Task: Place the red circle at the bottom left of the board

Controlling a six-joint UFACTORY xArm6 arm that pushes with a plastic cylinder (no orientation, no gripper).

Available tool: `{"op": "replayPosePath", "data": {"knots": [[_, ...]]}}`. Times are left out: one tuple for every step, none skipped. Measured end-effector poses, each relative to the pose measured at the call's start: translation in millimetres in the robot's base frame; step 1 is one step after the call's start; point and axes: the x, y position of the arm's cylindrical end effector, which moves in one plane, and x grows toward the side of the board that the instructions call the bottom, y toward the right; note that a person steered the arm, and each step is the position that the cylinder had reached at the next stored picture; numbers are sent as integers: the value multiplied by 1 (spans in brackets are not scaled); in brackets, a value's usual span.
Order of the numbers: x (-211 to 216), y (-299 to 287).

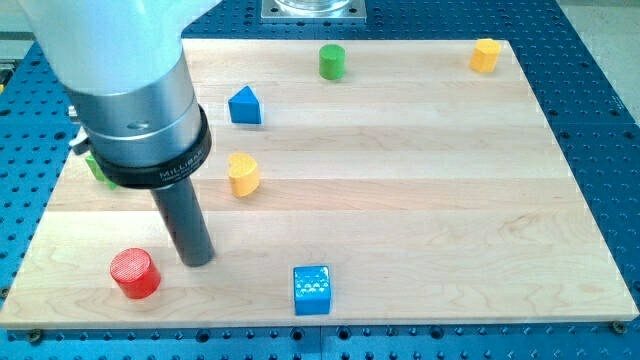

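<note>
Camera view: red circle (134,273) already sits near the board (420,200) bottom-left corner, my tip (198,260) bare, holding nothing, just right of it; little left, I judge.

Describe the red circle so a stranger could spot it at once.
Start at the wooden board and go to its bottom-left corner in the view. Left of my tip sits the red circle, the only red block, a short ridged cylinder.
</note>
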Motion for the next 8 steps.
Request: {"op": "replayPosePath", "data": {"knots": [[26, -37], [31, -55], [31, -55], [42, -55], [55, -56], [53, -58], [33, -67], [32, -74]]}}
